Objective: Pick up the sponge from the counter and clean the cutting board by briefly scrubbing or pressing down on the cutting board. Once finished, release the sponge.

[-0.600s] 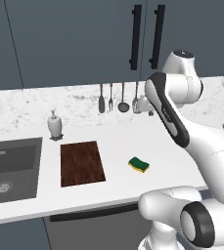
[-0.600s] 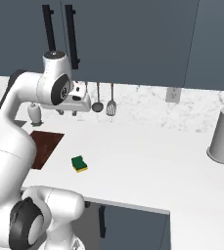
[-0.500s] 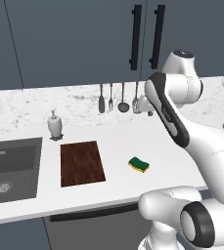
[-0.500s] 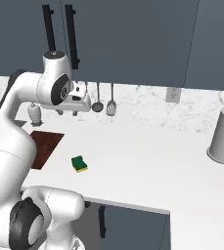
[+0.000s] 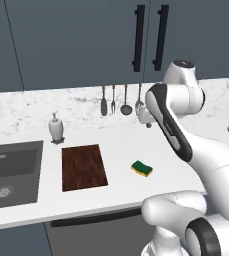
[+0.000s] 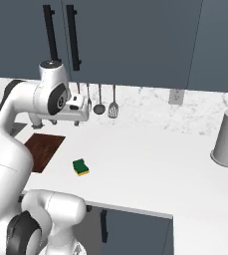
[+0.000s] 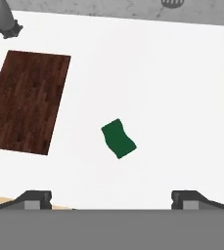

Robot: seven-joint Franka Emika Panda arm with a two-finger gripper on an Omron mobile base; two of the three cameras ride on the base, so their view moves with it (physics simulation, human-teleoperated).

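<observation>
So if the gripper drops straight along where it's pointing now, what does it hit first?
Probably bare counter, close beside the sponge. The open gripper looks straight down; the sponge sits just above the midpoint between its fingers, so contact is uncertain.

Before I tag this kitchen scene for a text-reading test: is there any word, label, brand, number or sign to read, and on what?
None: no readable text in any view.
The sponge, cutting board and counter are plain.
The soap dispenser, hanging utensils, grey canister and cabinet doors bear no label.
The wall outlet shows no marking.
</observation>
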